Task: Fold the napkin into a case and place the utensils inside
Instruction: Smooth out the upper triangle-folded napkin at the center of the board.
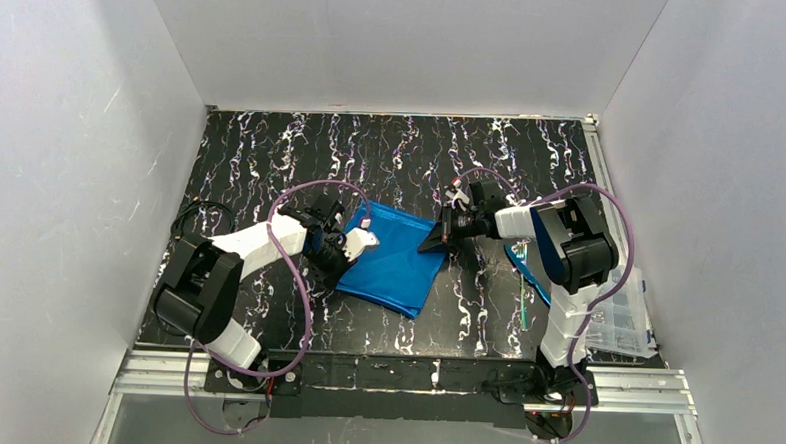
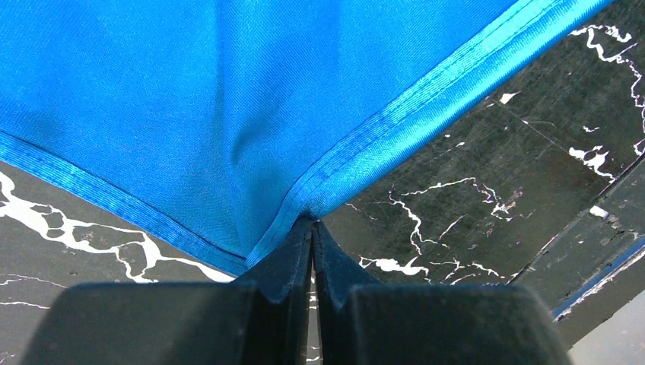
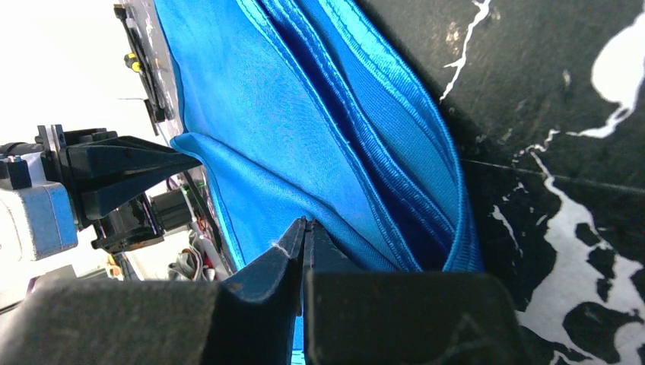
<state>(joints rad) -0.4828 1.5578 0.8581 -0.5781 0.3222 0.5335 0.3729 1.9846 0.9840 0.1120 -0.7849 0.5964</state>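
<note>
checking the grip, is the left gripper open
No, the left gripper is shut, pinching a hemmed corner of the napkin.

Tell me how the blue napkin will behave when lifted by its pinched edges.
Probably floppy: the napkin puckers into creases where the left fingers pinch its hem, and it lies in soft folded layers beside the right fingers. Likely light, thin cloth that would sag between grips. Its sheen suggests it could slip somewhat.

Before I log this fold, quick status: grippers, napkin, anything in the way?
Left gripper shut on napkin corner. Right gripper shut on opposite side. Napkin folded in layers on the table. Utensils beside right arm, clear of cloth.
</note>
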